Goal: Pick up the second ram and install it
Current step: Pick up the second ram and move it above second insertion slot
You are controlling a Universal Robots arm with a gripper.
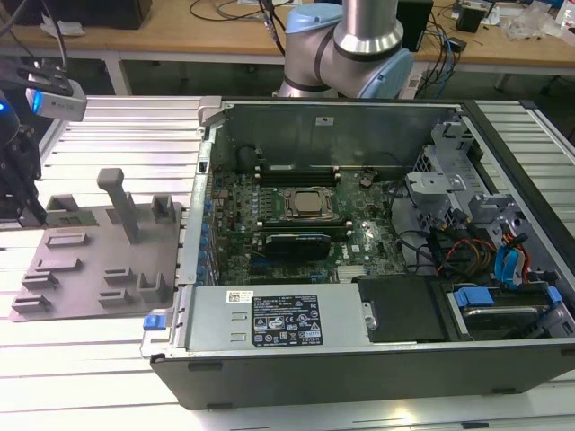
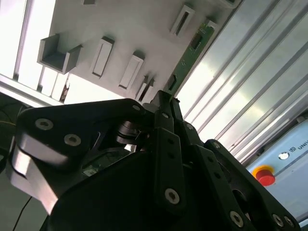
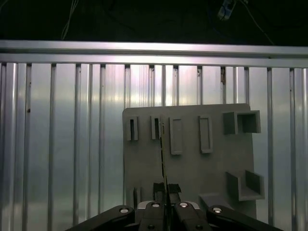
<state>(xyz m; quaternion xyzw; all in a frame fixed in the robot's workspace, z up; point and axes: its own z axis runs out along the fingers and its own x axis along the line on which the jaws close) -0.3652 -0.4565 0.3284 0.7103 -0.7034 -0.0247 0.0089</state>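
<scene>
fingers (image 3: 159, 189) clamped on one end of the ram stick (image 2: 191, 54), over the gray tray (image 3: 192, 168) | handling imo: light, stiff, fragile, so grip board edges, not chips

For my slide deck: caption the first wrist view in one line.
Claw closed on the edge-on second ram at the grey holder plate on the slatted table.

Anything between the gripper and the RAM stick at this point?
Nothing. In both wrist views the gripper is closed directly on the RAM stick, at the gray tray.
</scene>
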